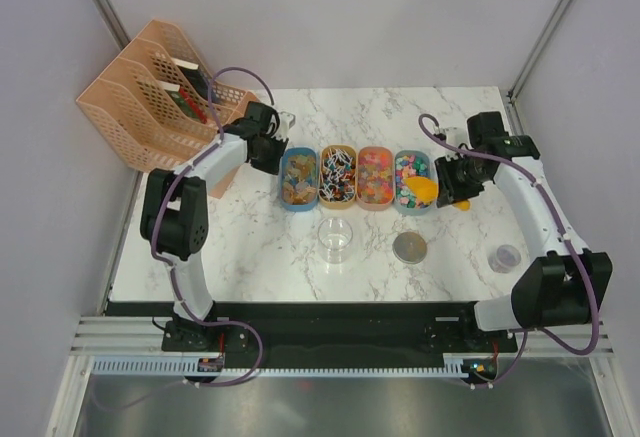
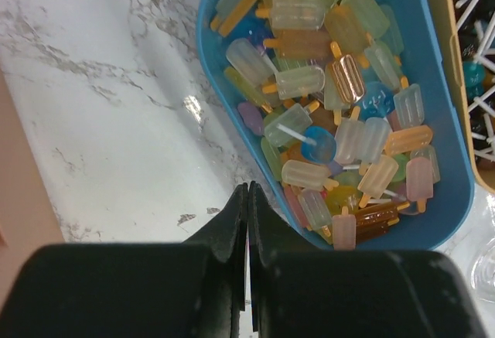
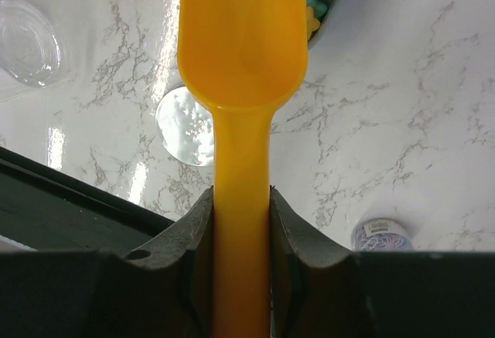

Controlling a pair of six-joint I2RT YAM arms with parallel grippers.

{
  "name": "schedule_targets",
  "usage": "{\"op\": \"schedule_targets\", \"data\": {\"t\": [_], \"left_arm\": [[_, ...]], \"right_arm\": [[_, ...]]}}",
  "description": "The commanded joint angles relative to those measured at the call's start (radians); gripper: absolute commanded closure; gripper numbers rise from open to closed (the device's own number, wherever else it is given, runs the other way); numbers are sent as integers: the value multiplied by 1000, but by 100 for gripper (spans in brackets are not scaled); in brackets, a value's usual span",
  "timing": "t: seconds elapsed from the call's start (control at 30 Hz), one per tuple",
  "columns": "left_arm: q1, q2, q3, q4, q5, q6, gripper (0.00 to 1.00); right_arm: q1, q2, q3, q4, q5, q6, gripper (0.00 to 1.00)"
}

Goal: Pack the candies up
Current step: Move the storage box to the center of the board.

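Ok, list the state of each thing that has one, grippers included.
Left gripper, shut, empty.
Right gripper, shut on the yellow-orange plastic scoop.
The scoop, bowl empty.
Blue oval plastic tray, full of candies.
Clear plastic cup, upright, looks empty.
Round silver lid, lying flat.

Arms extended — left gripper (image 2: 249,195) pinched closed, right gripper (image 3: 241,206) clamping scoop (image 3: 243,36).

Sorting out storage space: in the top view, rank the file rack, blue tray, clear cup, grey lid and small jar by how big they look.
1. file rack
2. blue tray
3. clear cup and grey lid, about alike
4. small jar
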Motion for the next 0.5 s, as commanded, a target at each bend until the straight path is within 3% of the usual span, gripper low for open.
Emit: {"op": "schedule_targets", "data": {"t": [0.0, 0.47], "left_arm": [[-15, -67, -70, 36, -15, 35, 98], [-65, -41, -119, 72, -12, 54, 98]], "right_arm": [[-13, -55, 3, -33, -14, 11, 100], [-57, -38, -6, -41, 83, 8, 100]]}}
